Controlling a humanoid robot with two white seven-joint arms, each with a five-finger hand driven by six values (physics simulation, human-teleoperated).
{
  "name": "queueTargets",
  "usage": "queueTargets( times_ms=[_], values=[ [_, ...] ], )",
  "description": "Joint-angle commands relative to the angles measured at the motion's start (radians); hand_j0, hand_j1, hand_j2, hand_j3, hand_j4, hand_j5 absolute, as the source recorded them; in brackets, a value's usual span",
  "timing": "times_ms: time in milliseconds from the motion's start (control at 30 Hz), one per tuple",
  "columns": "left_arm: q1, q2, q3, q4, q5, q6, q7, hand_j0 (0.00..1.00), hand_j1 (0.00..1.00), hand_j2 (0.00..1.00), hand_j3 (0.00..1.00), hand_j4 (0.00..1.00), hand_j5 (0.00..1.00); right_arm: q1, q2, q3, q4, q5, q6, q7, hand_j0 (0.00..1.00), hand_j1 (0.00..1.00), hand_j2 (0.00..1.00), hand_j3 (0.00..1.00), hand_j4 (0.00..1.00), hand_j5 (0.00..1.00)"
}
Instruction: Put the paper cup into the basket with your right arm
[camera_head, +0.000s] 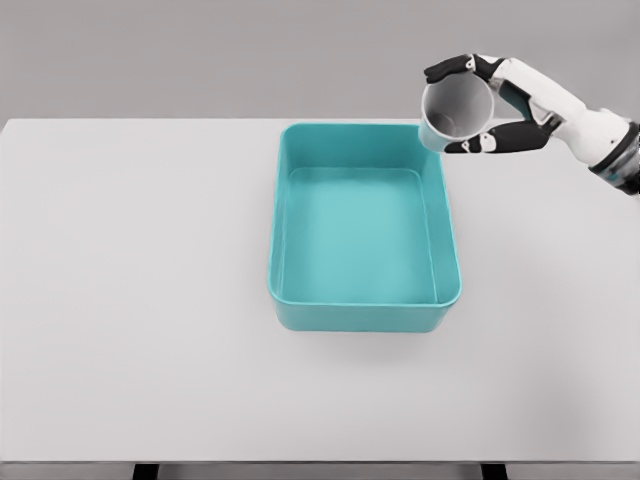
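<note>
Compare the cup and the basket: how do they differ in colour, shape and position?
The cup is white and round; the basket is teal and rectangular. The cup is held in the air, tilted, by the right hand; the basket sits flat on the table. The cup looks far smaller. Both look empty, so far as their insides show.
</note>
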Motion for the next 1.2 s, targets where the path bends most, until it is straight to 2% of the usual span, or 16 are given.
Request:
queueTargets(
  times_ms=[0,200,367,600,800,833,900,1167],
  values=[
    [0.000,0.000,0.000,0.000,0.000,0.000,0.000,1.00,1.00,1.00,1.00,1.00,1.00,0.000,-0.001,0.008,-0.119,0.065,0.003,-0.001,0.67,0.67,0.67,0.67,0.67,0.67],
    [0.000,0.000,0.000,0.000,0.000,0.000,0.000,1.00,1.00,1.00,1.00,1.00,1.00,0.003,0.000,0.095,-0.211,0.169,0.006,-0.001,0.68,0.68,0.68,0.68,0.68,0.68],
    [0.000,0.000,0.000,0.000,0.000,0.000,0.000,1.00,1.00,1.00,1.00,1.00,1.00,0.005,0.016,0.172,-0.209,0.319,0.014,-0.001,0.68,0.68,0.68,0.68,0.68,0.68],
    [0.000,0.000,0.000,0.000,0.000,0.000,0.000,1.00,1.00,1.00,1.00,1.00,1.00,0.003,0.023,0.244,-0.208,0.535,0.091,-0.001,0.68,0.68,0.68,0.68,0.68,0.68],
    [0.000,0.000,0.000,0.000,0.000,0.000,0.000,1.00,1.00,1.00,1.00,1.00,1.00,0.002,0.063,0.276,-0.211,0.623,0.130,-0.001,0.69,0.69,0.69,0.69,0.69,0.69],
    [0.000,0.000,0.000,0.000,0.000,0.000,0.000,1.00,1.00,1.00,1.00,1.00,1.00,0.002,0.068,0.276,-0.211,0.640,0.130,-0.001,0.70,0.70,0.70,0.70,0.70,0.70],
    [0.000,0.000,0.000,0.000,0.000,0.000,0.000,1.00,1.00,1.00,1.00,1.00,1.00,0.000,0.066,0.275,-0.214,0.658,0.129,-0.001,1.00,1.00,1.00,1.00,1.00,1.00],
    [0.000,0.000,0.000,0.000,0.000,0.000,0.000,1.00,1.00,1.00,1.00,1.00,1.00,-0.005,0.046,0.257,-0.251,0.658,0.118,-0.001,1.00,1.00,1.00,1.00,1.00,1.00]
  ],
)
